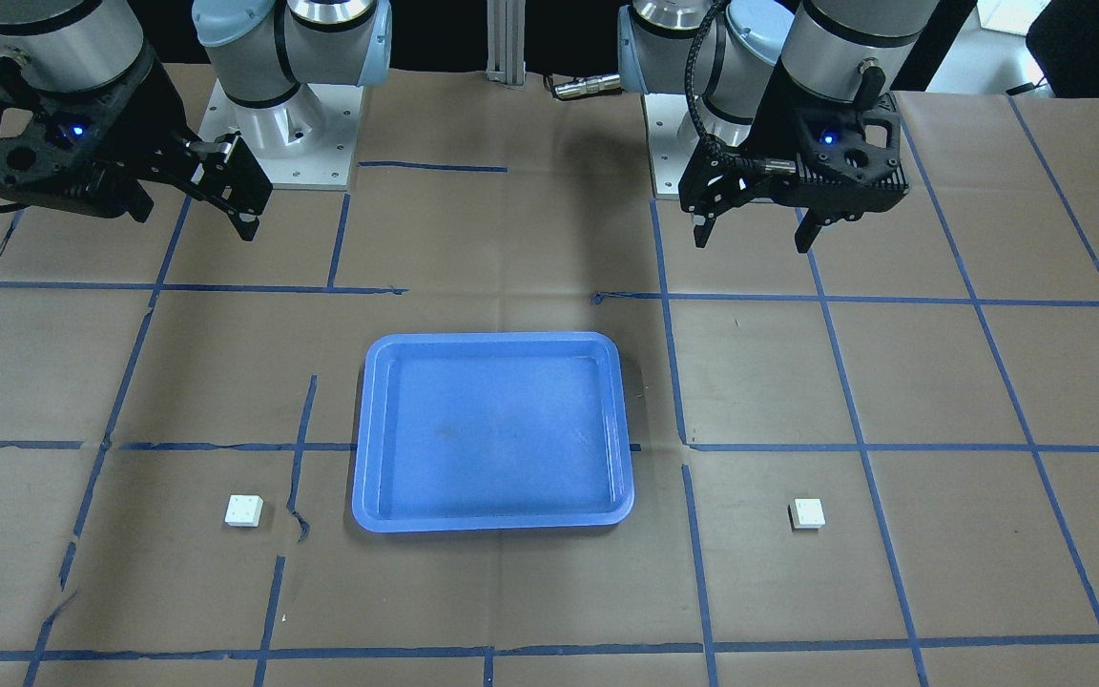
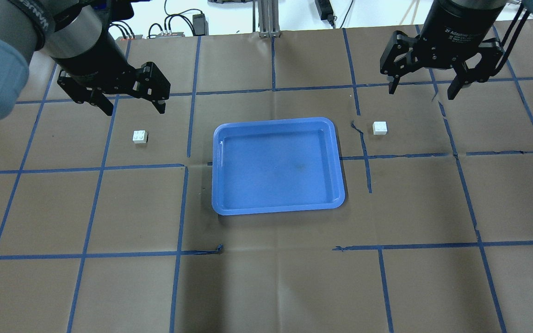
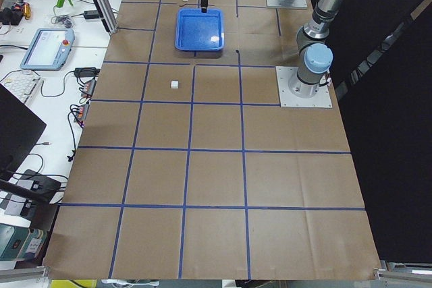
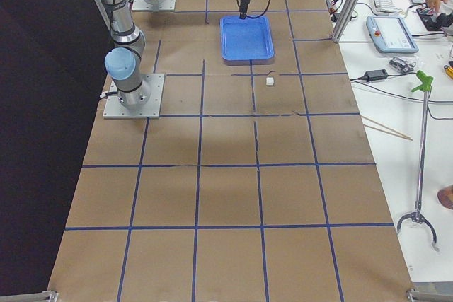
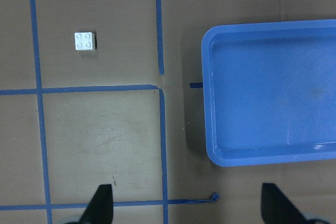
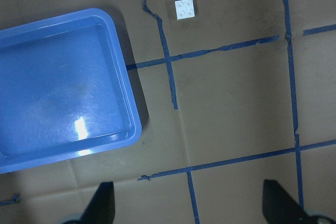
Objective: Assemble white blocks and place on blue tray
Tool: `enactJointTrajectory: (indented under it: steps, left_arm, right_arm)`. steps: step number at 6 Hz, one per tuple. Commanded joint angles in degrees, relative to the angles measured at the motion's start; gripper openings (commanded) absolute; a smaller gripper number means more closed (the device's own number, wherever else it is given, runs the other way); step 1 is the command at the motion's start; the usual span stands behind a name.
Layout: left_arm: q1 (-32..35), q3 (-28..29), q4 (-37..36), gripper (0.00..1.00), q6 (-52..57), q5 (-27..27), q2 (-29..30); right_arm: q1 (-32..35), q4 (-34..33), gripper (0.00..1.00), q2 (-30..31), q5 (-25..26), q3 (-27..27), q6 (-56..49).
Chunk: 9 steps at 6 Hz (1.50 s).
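The blue tray (image 2: 275,121) lies empty at the middle of the table; it also shows in the front view (image 1: 492,339). One white block (image 2: 139,137) lies left of the tray, studs up. The other white block (image 2: 380,128) lies right of it. My left gripper (image 2: 134,108) is open and empty, hovering on my side of the left block (image 5: 85,41). My right gripper (image 2: 421,92) is open and empty, hovering on my side of the right block (image 6: 186,8). Both blocks lie apart from the tray.
Brown paper with a blue tape grid covers the table. The arm bases (image 1: 273,143) stand at the robot's edge. An aluminium post (image 2: 266,18) stands at the far edge. Benches with cables and a teach pendant (image 3: 47,45) lie beyond the table.
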<state>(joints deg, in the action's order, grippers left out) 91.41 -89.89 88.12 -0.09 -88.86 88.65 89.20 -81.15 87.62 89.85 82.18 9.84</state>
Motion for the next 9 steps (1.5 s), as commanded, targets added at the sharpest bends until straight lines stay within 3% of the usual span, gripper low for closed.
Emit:
enactJointTrajectory:
  steps: [1, 5, 6, 8, 9]
  left_arm:
    - [-0.1, 0.59, 0.9, 0.99, 0.0, 0.0, -0.06]
    - [-1.14, 0.33, -0.06, 0.99, 0.96, 0.27, 0.47]
    - [-4.72, -0.28, 0.03, 0.99, 2.97, 0.26, 0.99]
    - [-12.11, -0.9, -4.58, 0.99, 12.45, 0.35, 8.51]
    - [-12.4, -1.07, -12.37, 0.99, 12.83, 0.26, 15.17]
  right_arm:
    - [0.01, 0.03, 1.0, 0.01, 0.06, 0.0, 0.0]
    - [0.01, 0.38, 1.0, -0.25, 0.06, 0.0, -0.52]
    - [0.01, 0.38, 1.0, -0.25, 0.41, 0.0, -0.09]
    - [0.01, 0.03, 1.0, -0.43, 0.15, -0.17, -2.35]
    - [0.01, -0.23, 1.0, -0.52, 0.32, 0.0, -12.9]
